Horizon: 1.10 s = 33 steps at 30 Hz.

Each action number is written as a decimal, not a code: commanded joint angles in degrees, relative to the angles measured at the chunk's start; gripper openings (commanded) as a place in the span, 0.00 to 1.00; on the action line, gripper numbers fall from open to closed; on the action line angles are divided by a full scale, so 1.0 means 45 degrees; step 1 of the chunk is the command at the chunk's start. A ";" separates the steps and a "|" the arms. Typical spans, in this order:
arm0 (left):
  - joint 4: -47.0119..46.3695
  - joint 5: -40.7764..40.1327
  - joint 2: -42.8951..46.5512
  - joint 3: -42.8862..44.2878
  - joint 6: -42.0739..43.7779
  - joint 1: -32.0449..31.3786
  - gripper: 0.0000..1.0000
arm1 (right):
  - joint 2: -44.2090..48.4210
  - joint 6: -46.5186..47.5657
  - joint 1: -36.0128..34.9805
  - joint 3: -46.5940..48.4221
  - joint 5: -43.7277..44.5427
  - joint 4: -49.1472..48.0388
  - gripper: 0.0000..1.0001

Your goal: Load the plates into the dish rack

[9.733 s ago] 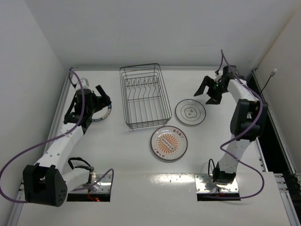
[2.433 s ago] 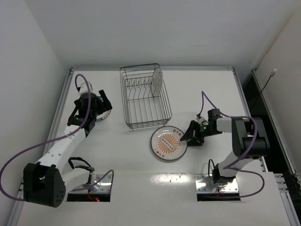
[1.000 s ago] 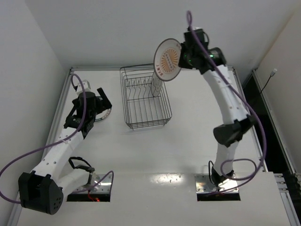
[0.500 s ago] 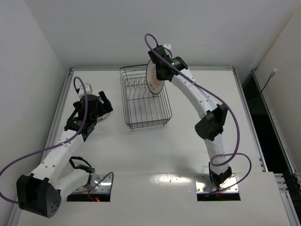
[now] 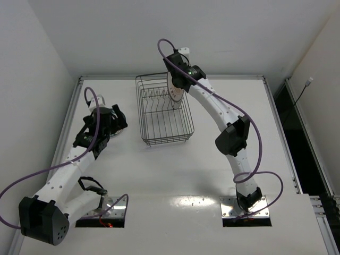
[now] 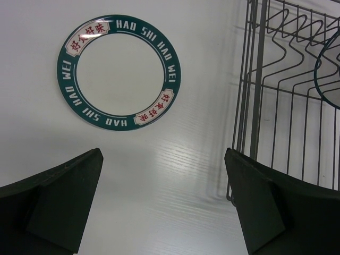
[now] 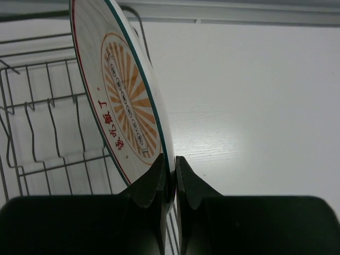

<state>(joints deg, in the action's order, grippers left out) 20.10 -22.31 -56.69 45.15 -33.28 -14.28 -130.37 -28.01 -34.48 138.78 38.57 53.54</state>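
Note:
The orange patterned plate (image 7: 125, 117) hangs upright, tilted a little, and my right gripper (image 7: 171, 166) is shut on its upper rim. From above, this plate (image 5: 176, 94) hangs over the far right part of the dish rack (image 5: 167, 141), whose wires (image 7: 42, 122) lie just behind it. The white plate with the dark teal ring (image 6: 119, 71) lies flat on the table left of the rack (image 6: 276, 106). My left gripper (image 6: 164, 180) hovers open just short of it, empty. A dark curved plate rim (image 6: 325, 74) shows inside the rack; which plate it is I cannot tell.
White walls close off the table at the back and left. The right arm (image 5: 218, 109) stretches across the table's right half and over the rack's right side. The left arm (image 5: 69, 164) lies along the left edge.
The right arm has lifted the orange plate off the table and brought it over the rack. The left gripper has barely shifted.

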 commanded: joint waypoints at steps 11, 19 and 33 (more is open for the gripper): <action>-0.0404 -0.0024 -0.0391 0.0319 -0.0007 -0.0127 0.99 | -0.0306 0.1205 0.0123 0.0820 0.0962 -0.1663 0.00; -0.0404 -0.0394 -0.0391 0.0319 0.0110 -0.0127 0.99 | -0.1245 0.1205 0.0006 0.0664 0.0551 -0.1136 0.00; -0.0658 -0.0940 -0.0256 -0.0071 0.0461 -0.0127 0.99 | -0.1713 -0.0161 0.0006 0.0156 -0.1928 -0.0239 0.00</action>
<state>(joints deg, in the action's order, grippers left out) 19.22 -24.21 -58.50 45.10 -32.40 -14.28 -136.84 -26.09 -34.65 140.16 35.75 49.17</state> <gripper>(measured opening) 0.992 0.054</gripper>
